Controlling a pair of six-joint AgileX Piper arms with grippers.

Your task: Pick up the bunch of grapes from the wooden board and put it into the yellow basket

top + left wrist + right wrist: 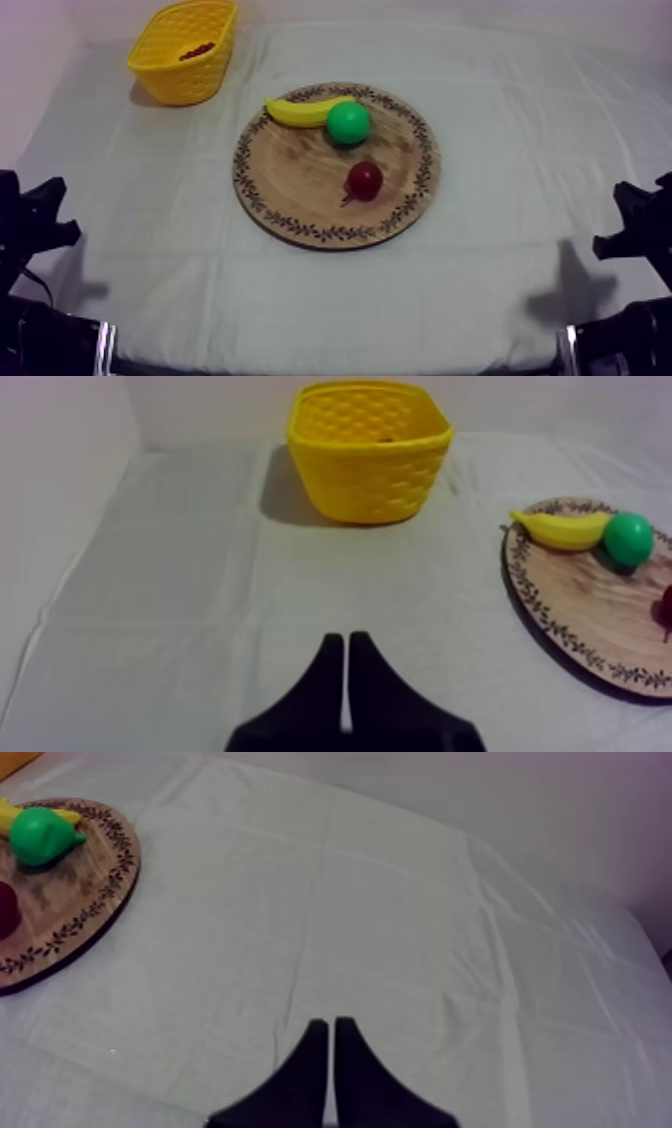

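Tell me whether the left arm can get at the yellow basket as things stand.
Probably yes: only bare cloth lies between the left gripper and the yellow basket, with the wooden board off to one side.

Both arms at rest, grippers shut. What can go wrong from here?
1. The wooden board carries banana, pear and small red fruit; a dark red cluster, likely the grapes, lies in the yellow basket. A repeat pick might grab the small red fruit.
2. Pear rests against banana; a reach there could knock either off the board.
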